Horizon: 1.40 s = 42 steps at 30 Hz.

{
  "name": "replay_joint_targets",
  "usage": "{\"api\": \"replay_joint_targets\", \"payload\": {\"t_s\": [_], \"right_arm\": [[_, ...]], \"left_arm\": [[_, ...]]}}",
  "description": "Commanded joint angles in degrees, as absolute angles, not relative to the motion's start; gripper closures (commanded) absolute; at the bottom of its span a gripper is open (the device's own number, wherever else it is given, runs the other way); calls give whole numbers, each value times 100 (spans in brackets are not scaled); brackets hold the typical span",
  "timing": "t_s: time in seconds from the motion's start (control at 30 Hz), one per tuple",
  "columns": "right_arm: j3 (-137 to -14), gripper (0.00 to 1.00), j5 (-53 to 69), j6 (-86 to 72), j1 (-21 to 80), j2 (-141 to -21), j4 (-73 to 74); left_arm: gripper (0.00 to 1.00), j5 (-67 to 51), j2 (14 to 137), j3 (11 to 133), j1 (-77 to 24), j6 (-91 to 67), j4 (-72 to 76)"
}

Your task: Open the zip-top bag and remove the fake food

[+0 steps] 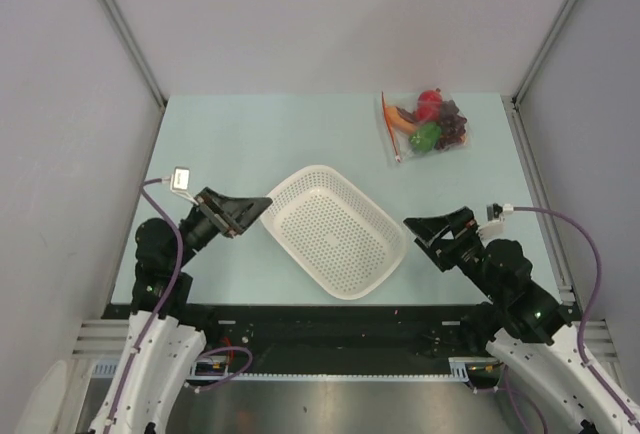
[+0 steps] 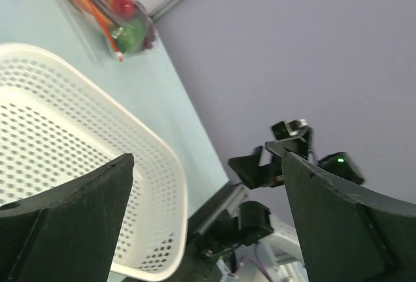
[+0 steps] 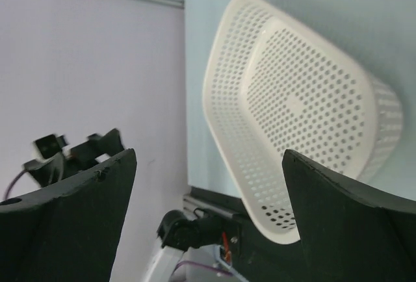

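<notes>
Far right on the pale desk (image 1: 250, 134), a clear crinkly zip-top bag (image 1: 428, 125) holds plastic fake food (image 1: 426, 137); both arms' jaws gape, empty.

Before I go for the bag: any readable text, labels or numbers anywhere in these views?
None readable.
The zip-top bag shows no print, only its orange-red zipper strip.
The white basket is plain.
The small white module on the left arm's cable is too small to show any marking.

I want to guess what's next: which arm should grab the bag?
Right. The bag lies far right on the table, ahead of the right arm; the left arm sits across the basket, farther away.
</notes>
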<state>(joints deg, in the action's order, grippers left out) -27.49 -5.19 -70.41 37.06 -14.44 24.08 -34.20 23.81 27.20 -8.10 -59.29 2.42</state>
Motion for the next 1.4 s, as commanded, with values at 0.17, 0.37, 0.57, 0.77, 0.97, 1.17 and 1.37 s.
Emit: {"api": "replay_joint_targets", "payload": {"t_s": [0.17,0.37,0.57,0.77,0.97,1.17,1.37], "right_arm": [[-4375,0,-1513,-5285,2772,-3398,3200],[-5026,0,1262,-4984,759,-6079,2005],[-6151,0,1836,-4931,501,-8356,1091],[-6811,0,2390,-5563,334,-10095,44],[-7277,0,2646,-6257,308,-11301,-816],[-7304,5,2435,-6662,316,-11689,-1283],[-7076,23,2478,-7153,150,-11926,-1589]], "left_arm": [[0,-1716,3260,3946,-773,-4324,-1635],[0,-388,3742,4078,-765,-4351,-1433],[1,-324,5138,4842,-625,-4467,-1731],[0,-668,5589,5001,-387,-3921,-598],[0,-562,5704,5186,-334,-3034,-71],[0,-685,5818,5255,-457,-2427,-18],[1,-887,5994,5370,-694,-2031,141]]}}
